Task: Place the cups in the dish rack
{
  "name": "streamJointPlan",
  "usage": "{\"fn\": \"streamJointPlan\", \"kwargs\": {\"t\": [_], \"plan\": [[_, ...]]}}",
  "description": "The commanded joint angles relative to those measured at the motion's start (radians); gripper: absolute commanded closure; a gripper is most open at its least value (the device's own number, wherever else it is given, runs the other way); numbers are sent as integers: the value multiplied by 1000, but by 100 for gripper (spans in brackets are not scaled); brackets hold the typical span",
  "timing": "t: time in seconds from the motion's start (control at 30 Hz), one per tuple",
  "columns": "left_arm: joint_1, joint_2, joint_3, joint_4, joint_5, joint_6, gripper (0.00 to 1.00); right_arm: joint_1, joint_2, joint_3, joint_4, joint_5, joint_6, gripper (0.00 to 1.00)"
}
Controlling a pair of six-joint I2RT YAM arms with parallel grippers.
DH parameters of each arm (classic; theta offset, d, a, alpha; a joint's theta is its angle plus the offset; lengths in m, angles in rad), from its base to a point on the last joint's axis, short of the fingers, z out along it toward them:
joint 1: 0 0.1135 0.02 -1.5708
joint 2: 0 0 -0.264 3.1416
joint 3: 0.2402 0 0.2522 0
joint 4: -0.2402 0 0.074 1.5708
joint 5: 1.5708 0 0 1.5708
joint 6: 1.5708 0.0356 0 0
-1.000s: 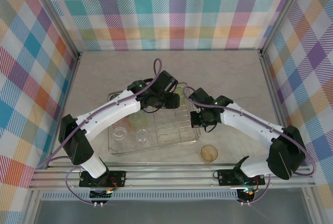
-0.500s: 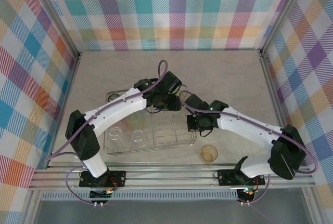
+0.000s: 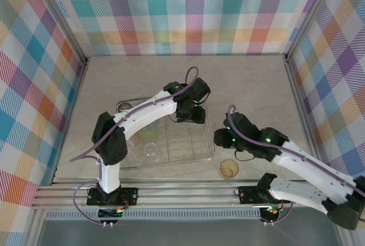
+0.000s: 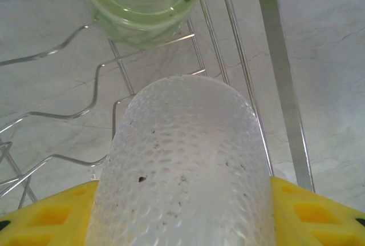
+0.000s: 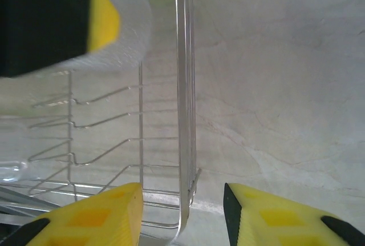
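Right end effector hangs at the right side of the silver wire dish rack, its yellow fingers parted and empty, with the rack's rim wire standing in the gap between them but gripped by neither. Just off the rack's near right corner, a small translucent orange plastic cup stands alone on the pale marbled table, not yet loaded. Inside the rack, toward its near left, a clear plastic cup sits among the tines.

Farther in, at the rack's far right corner, the left end effector is clamped on a clear dimpled plastic cup, held above the wires and just inside the rim. Beyond it, a pale green translucent cup already rests in the rack.

The step in hand looks like setting down the dimpled cup. To do it well, it should come down on the free tines on the near side of the green cup without nudging that cup, and well inside the rim wire so it cannot tip out over the rack's right side. The fingers should part only once the wires bear its weight. The right arm had best stay clear of the rack's right side meanwhile.
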Motion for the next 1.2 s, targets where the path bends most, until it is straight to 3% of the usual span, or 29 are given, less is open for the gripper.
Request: {"fn": "streamJointPlan", "kwargs": {"t": [0.0,0.23,0.6,1.17], "plan": [[-30,56,92,-116,-32,32,87,2,-100,-47,-18,87,-11,57],[-37,174,221,-235,-113,42,83,2,-190,-67,-83,145,-36,51],[-27,257,283,-287,-150,64,79,2,-205,-102,-78,148,-50,50],[33,344,362,-272,-128,130,48,1,-164,-91,-78,137,-79,47]]}}
